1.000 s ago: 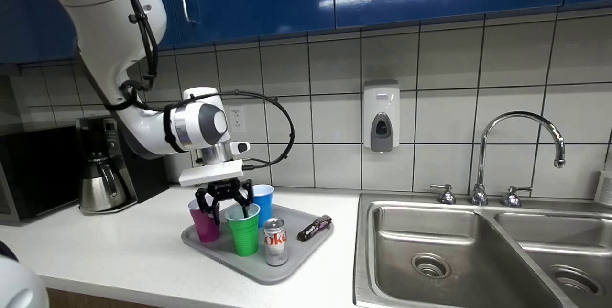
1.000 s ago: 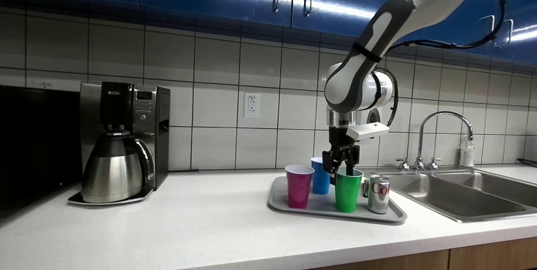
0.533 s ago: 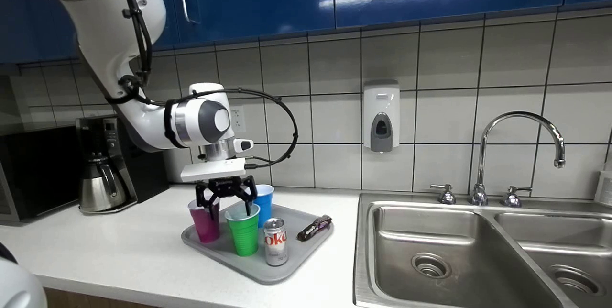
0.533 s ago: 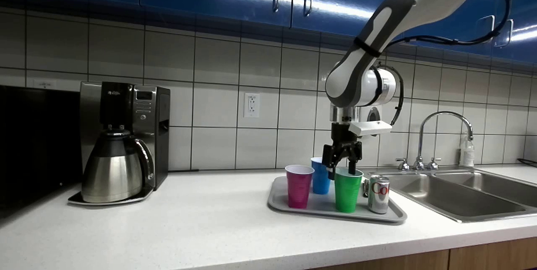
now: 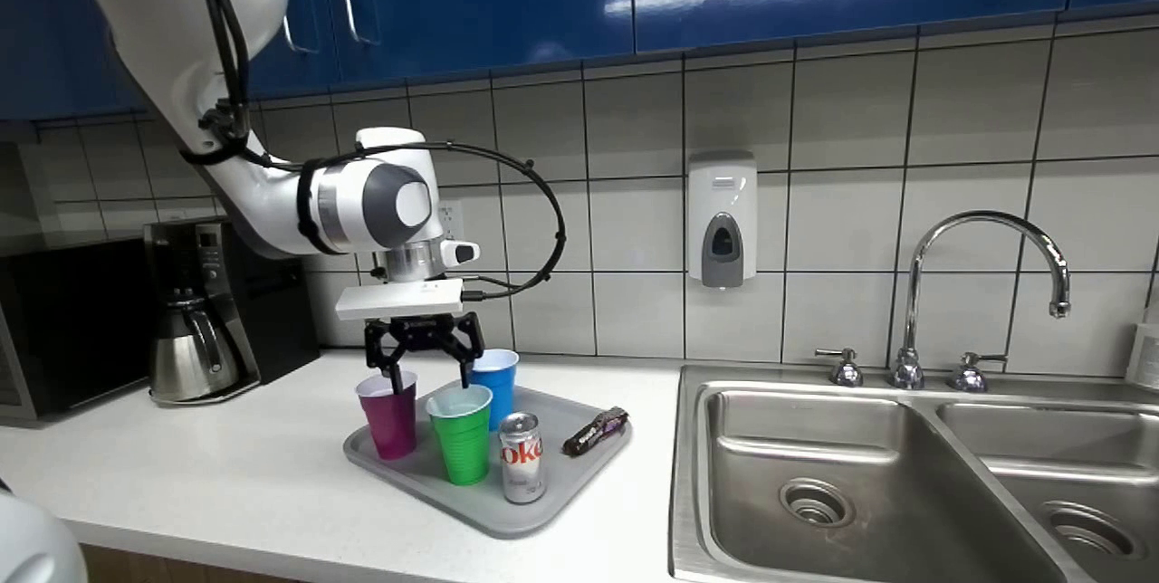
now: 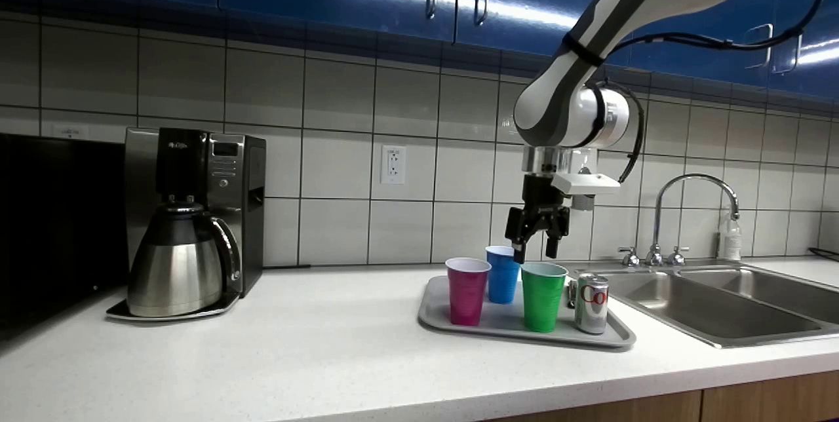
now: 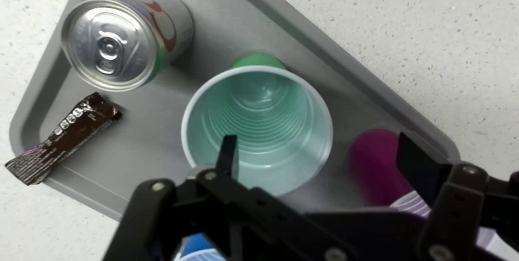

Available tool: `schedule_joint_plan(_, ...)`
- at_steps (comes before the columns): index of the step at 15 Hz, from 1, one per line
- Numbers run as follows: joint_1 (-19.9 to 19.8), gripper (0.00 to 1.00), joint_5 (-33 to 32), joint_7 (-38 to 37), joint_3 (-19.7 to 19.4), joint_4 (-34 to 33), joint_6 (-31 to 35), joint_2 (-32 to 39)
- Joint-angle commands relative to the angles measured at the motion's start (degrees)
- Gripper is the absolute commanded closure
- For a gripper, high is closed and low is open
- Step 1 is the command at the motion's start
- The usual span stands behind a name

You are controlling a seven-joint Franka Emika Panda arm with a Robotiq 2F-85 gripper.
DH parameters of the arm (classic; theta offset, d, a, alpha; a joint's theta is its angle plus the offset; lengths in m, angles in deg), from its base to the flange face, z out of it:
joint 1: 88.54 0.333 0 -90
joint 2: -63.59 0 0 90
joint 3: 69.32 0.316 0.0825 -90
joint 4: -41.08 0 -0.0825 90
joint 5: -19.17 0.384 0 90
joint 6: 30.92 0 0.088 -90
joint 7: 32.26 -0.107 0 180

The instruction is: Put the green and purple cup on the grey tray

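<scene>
claw [image 5: 432,381] hangs spread above the grey tray [image 7: 150,131], pinching nothing. the green cup [image 6: 542,299] and the purple cup [image 6: 466,294] both stand upright on that tray; in the wrist view, the purple one is at the green one's four o'clock and the soda can [image 7: 121,44] at its ten o'clock. both placings look done to me; likely all that's left is lifting the claw clear.

this is a kitchen, with a steel sink [image 5: 905,474], faucet [image 5: 909,320], coffee maker [image 6: 187,176] and blue wall cabinets [image 5: 489,4].
</scene>
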Motion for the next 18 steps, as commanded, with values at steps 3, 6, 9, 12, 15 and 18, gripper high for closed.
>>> schedule_joint_plan(3,-0.4,0.0,2.34,0.14,-0.88,3.84,-5.83,-9.1)
schedule_joint_plan(6,-0.28,0.0,3.86,0.72,-1.96,5.69,-8.31,-12.9)
schedule_joint_plan(9,-0.2,0.0,4.72,1.28,-3.17,8.24,-10.02,-17.04)
schedule_joint_plan(12,-0.19,0.0,4.78,1.84,-4.49,10.71,-12.02,-21.07)
schedule_joint_plan(15,-0.38,0.0,4.37,2.16,-5.91,13.41,-13.91,-25.45)
schedule_joint_plan(18,-0.63,0.0,4.16,2.09,-7.33,15.79,-16.18,-29.6)
